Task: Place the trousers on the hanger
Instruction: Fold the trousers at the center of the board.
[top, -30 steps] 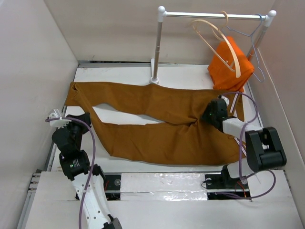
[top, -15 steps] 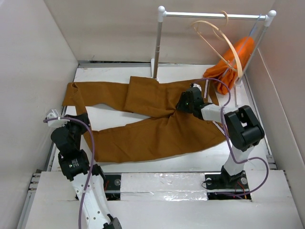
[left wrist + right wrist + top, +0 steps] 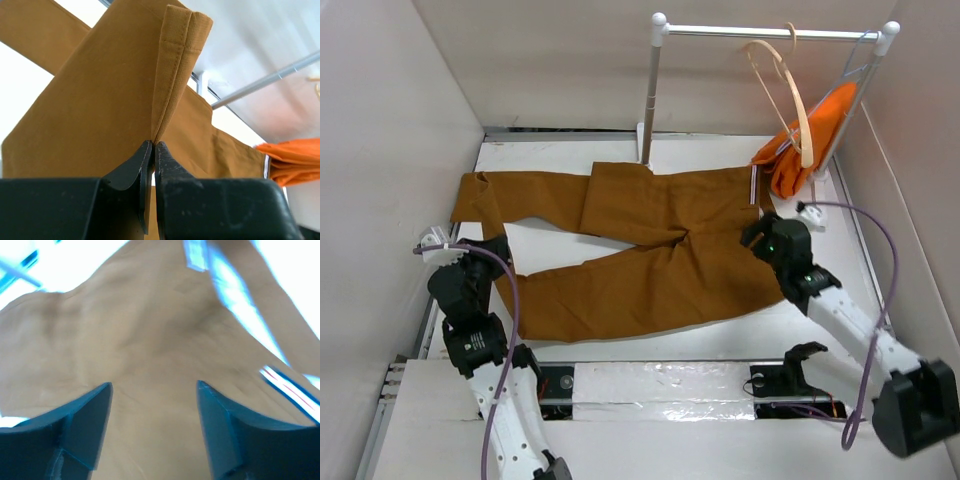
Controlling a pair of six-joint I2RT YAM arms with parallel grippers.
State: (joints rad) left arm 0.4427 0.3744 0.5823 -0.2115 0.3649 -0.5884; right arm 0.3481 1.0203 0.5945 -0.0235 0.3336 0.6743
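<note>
While the left gripper (image 3: 153,146) clamps a leg hem of the trousers (image 3: 650,215) at the frame's left, the right gripper (image 3: 152,390) hangs above their waist at centre right, jaws spread apart.

From above, the left claw (image 3: 498,250) hides its fingertips under its own wrist at the left edge of the table (image 3: 560,155), so the fold of the trousers (image 3: 650,250) pinched there cannot be seen, and the right claw (image 3: 755,236) covers part of their right end. The right wrist view is smeared throughout: the cloth is a tan blur and the striped trim a streak running off the right edge. In the left wrist view the claw's body is cut by the bottom edge, the orange garment (image 3: 292,160) by the right, and a pale sliver (image 3: 315,79) there is too little to name.
</note>
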